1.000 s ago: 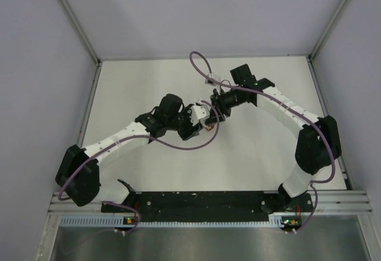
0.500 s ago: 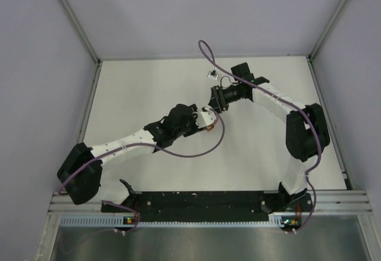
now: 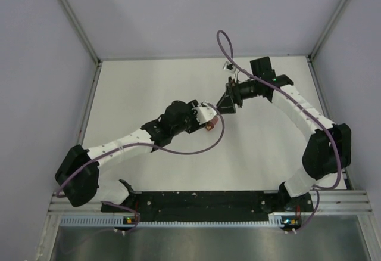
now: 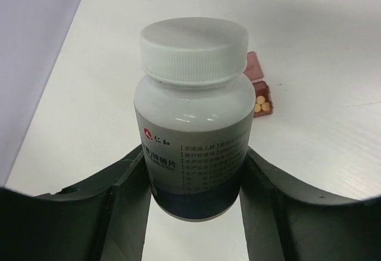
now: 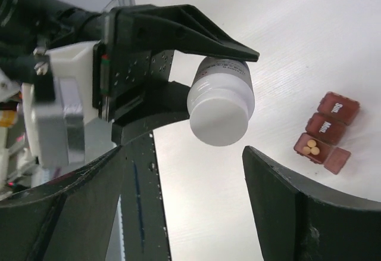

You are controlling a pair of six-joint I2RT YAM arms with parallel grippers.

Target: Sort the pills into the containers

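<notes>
My left gripper [image 4: 195, 154] is shut on a white pill bottle [image 4: 191, 112] with a printed label and its white screw cap on. It holds the bottle above the table. The same bottle shows in the top view [image 3: 205, 112] and, cap first, in the right wrist view [image 5: 219, 113]. The dark red-brown containers [image 5: 326, 131] lie on the table just beyond the bottle. One end compartment is open, its lid flipped out, with a few yellow pills [image 5: 311, 148] inside; the pills [image 4: 261, 103] also show in the left wrist view. My right gripper [image 5: 184, 154] is open and empty, facing the cap with a gap between.
The white table [image 3: 143, 88] is walled at the back and on both sides. A purple cable [image 3: 199, 148] loops from the left wrist over the table. The containers [image 3: 211, 126] sit under the left gripper's tip in the top view.
My right gripper has drawn back to the right, away from the bottle cap, and its elbow has swung outward. My left arm has shifted slightly, still holding the bottle.
</notes>
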